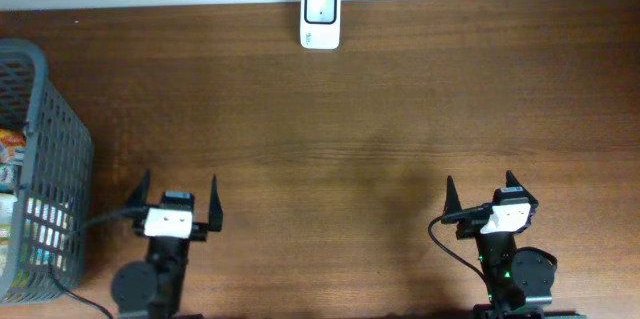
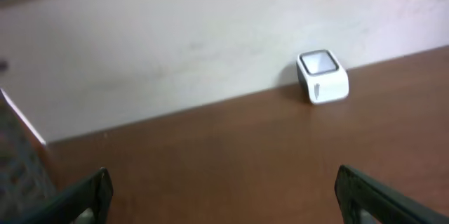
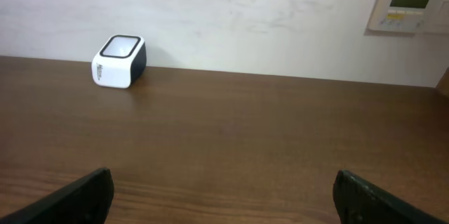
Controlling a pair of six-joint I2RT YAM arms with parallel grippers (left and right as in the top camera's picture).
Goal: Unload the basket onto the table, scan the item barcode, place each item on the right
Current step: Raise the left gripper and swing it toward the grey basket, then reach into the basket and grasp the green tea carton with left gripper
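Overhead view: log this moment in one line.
left hand: open, empty | right hand: open, empty | scanner: untouched, far centre | basket: beside left hand

You look straight down on the whole table (image 1: 330, 129) from overhead. Your two wrist views sit low near the near edge, facing the far wall (image 3: 245, 13); all three share the scanner (image 1: 320, 17).
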